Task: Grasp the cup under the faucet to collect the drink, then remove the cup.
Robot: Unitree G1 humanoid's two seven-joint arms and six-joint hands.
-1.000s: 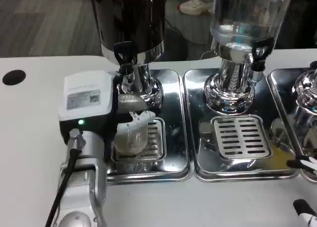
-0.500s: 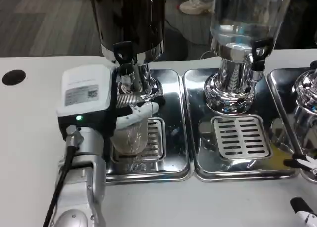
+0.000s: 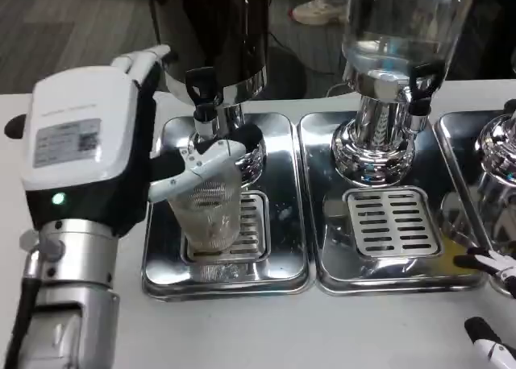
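Head view: left robot hand [image 3: 129,155] is raised near cup [image 3: 210,216] under faucet [image 3: 203,95].

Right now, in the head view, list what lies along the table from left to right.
Left hand → cup standing on the left tray → middle tray under the clear dispenser → right hand at the picture's edge.

**Bright overhead light, hard glare on steel**

I see even, bright light from above. Around the left drip tray [image 3: 282,256], chrome throws white glare and mirror reflections. Soft shadows sit beneath it. The picture is slightly soft overall, blurrier toward the bottom corners.
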